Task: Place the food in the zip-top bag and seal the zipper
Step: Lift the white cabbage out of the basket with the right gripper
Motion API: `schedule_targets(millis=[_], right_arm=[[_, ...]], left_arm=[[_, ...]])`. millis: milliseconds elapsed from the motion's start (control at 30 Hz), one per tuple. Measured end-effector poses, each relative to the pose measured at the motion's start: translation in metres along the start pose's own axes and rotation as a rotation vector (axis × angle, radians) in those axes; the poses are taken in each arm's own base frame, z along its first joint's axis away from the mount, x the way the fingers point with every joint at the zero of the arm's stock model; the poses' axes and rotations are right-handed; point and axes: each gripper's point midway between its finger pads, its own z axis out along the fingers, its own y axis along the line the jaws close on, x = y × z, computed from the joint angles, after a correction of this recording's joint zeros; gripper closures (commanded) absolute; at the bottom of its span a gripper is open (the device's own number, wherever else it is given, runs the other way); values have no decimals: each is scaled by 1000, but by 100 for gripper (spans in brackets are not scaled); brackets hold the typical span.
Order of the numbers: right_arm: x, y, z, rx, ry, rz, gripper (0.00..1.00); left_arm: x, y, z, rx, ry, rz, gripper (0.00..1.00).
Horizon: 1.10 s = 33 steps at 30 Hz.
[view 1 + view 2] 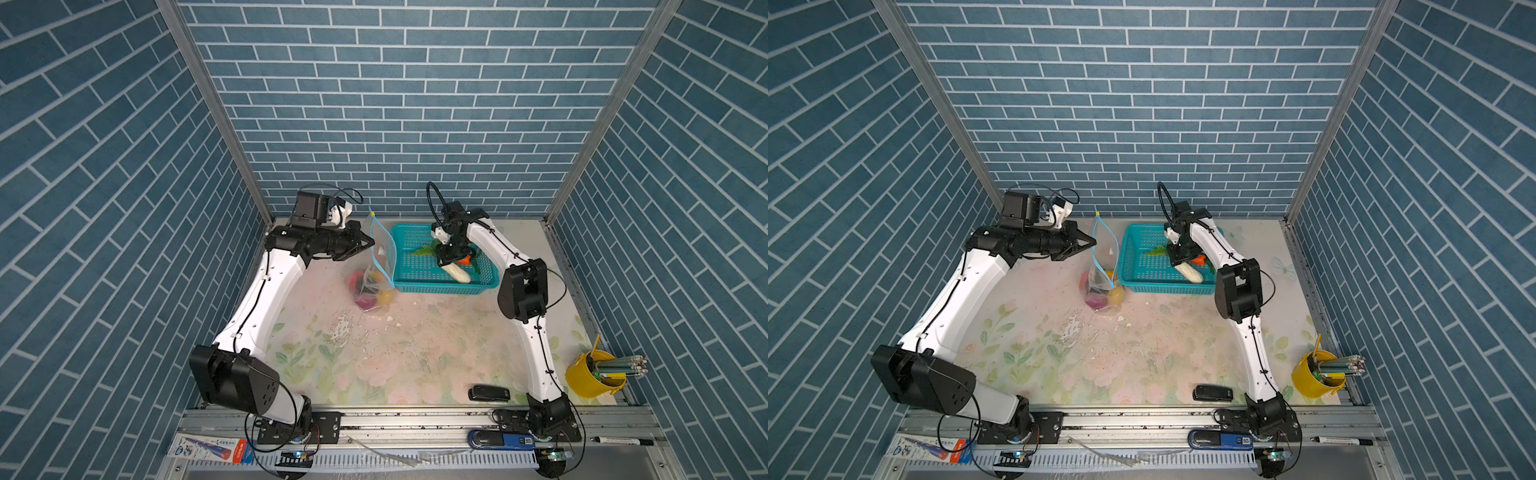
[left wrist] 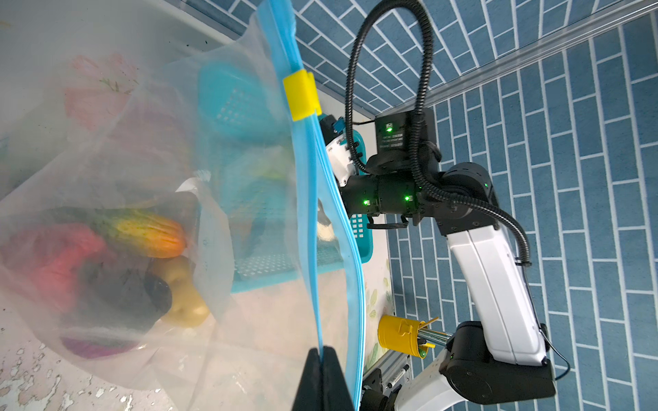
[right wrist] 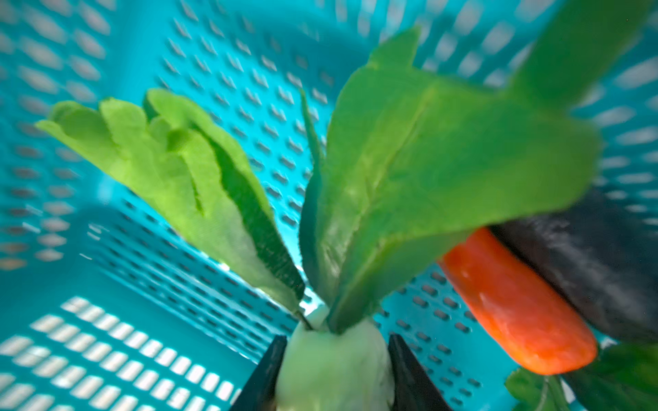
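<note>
In both top views the left gripper [image 1: 371,242] is reaching in from the left at mid-frame, its jaws pinched fully together on the zipper [image 1: 384,254] and holding the bag [image 1: 376,270] up by that edge. The bag is hanging just left of centre, right beside the basket [image 1: 444,289], its bottom resting on the table [image 1: 415,353]. The left wrist view is showing the two blue strips [image 2: 306,213] parted, the mouth gaping, and the yellow slider [image 2: 301,95] sitting at the far end from the fingers [image 2: 313,380]. Inside the bag a red piece [image 1: 355,280], a potato [image 1: 385,296] and a purple onion [image 1: 365,301] are lying together at the bottom. The right gripper [image 1: 451,259] is reaching down into the basket, right of centre, its jaws partly open and pressing both sides of the radish [image 3: 334,370], just below its leaves [image 3: 409,170]. A carrot [image 3: 516,309] and an eggplant [image 3: 587,256] are lying just beside it in the basket.
</note>
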Motion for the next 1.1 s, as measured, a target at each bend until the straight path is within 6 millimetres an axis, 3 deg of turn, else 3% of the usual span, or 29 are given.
schedule_targets(millis=[333, 600, 833, 1000, 1100], right_arm=[[-26, 8, -59, -31, -353, 223, 67], [-40, -2, -54, -43, -574, 357, 73], [-54, -4, -52, -80, -741, 365, 75], [-74, 4, -74, -129, -874, 310, 82], [-76, 13, -93, -164, -975, 257, 83]], left_arm=[[0, -1, 1, 8, 3, -1, 100], [-2, -2, 2, 12, 0, 2, 100], [-3, -2, 3, 19, -1, -2, 100], [-4, 1, 8, 18, 6, -6, 100], [-5, 3, 13, 18, 15, -11, 100]])
